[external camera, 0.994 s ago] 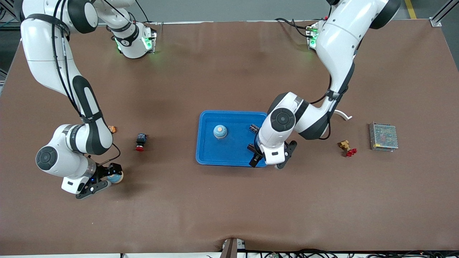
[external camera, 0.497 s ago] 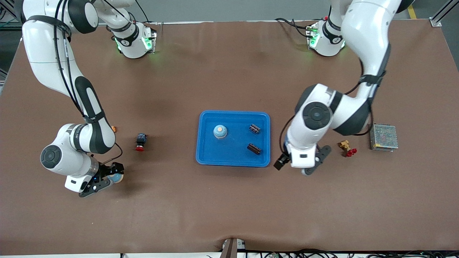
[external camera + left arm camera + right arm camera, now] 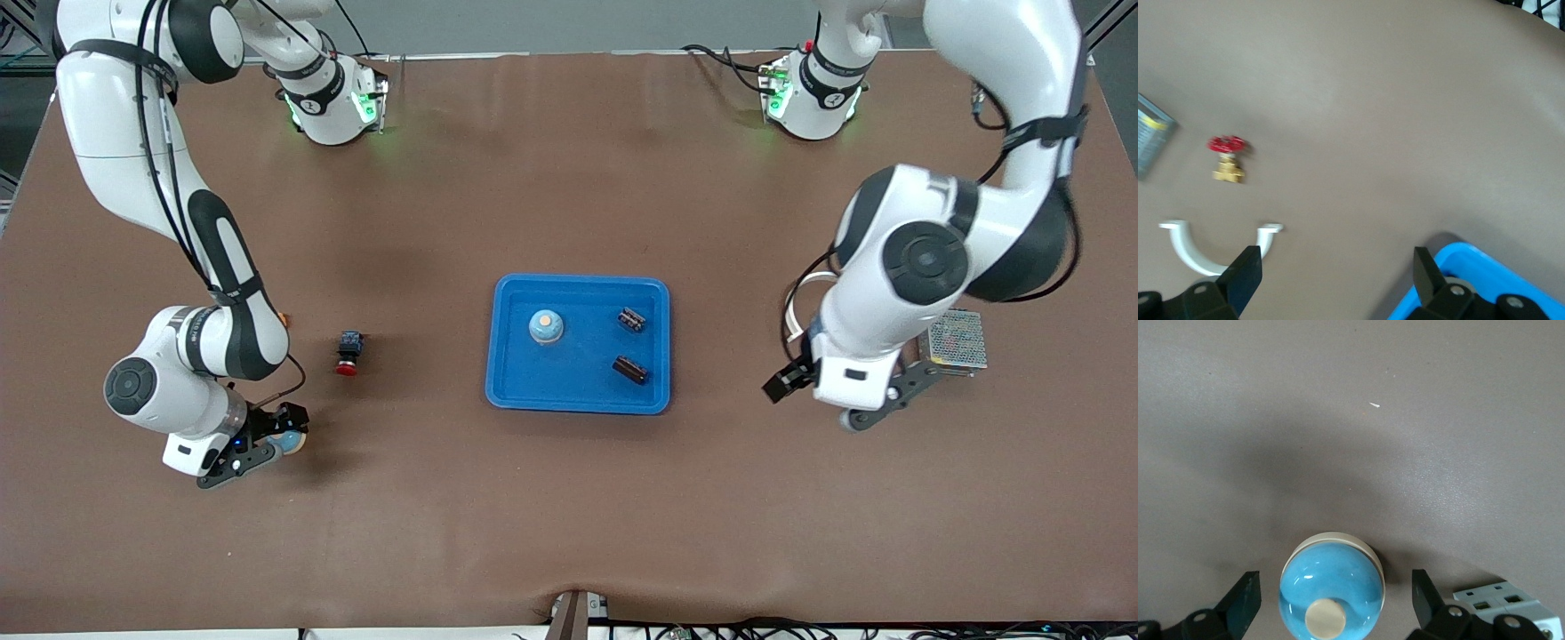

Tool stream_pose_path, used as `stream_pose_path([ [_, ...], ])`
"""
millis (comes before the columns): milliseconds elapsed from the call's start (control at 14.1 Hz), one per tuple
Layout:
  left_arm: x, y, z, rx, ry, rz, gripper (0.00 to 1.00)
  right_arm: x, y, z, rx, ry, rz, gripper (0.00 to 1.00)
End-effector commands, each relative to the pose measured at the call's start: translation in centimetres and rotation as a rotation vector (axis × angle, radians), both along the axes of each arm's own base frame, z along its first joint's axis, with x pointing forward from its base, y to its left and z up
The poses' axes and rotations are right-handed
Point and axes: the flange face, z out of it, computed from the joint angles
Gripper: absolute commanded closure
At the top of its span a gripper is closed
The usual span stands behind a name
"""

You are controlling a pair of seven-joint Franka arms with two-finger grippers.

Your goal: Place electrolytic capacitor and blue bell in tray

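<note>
— Where did the tray (image 3: 578, 391) lie?
— Mid-table, holding one blue bell (image 3: 546, 326) and two capacitors (image 3: 630, 369).
— The grippers?
— Right gripper (image 3: 1331, 603) spread around a second blue bell (image 3: 1331, 593); left gripper (image 3: 1338, 277) spread, empty, toward its table end.

Bell (image 3: 546, 326) and two capacitors (image 3: 631, 319) (image 3: 629, 369) in the tray (image 3: 569, 391); second bell (image 3: 289, 440) on the table.

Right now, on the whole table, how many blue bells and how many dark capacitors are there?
Blue bells: 2 (tray bell in the tray, table bell inside the open right tool)
Capacitors: 2 (nearer capacitor and farther capacitor, both in the tray)
Total: 4
</note>
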Motion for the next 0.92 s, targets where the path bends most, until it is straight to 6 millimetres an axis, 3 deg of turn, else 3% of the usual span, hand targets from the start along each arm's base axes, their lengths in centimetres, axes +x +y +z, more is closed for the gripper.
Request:
stream_pose_path([
  [0,-1.9,3.9,4.8,-0.009,0.036,-0.116,0.00,-0.2,0.1,-0.2,0.001,-0.006,0.013,0.00],
  [284,-4.2,10.3,9.6,-0.011,0.099,-0.215,0.00,-0.5,0.0,-0.9,-0.002,-0.015,0.011,0.00],
  [497,-6.9,13.2,14.1,-0.034,0.092,-0.325,0.00,-0.5,0.1,-1.0,-0.003,-0.018,0.012,0.00],
  [852,-8.5,17.5,17.0,-0.031,0.073,-0.357,0.00,-0.5,0.0,-1.0,-0.003,-0.018,0.010,0.00],
])
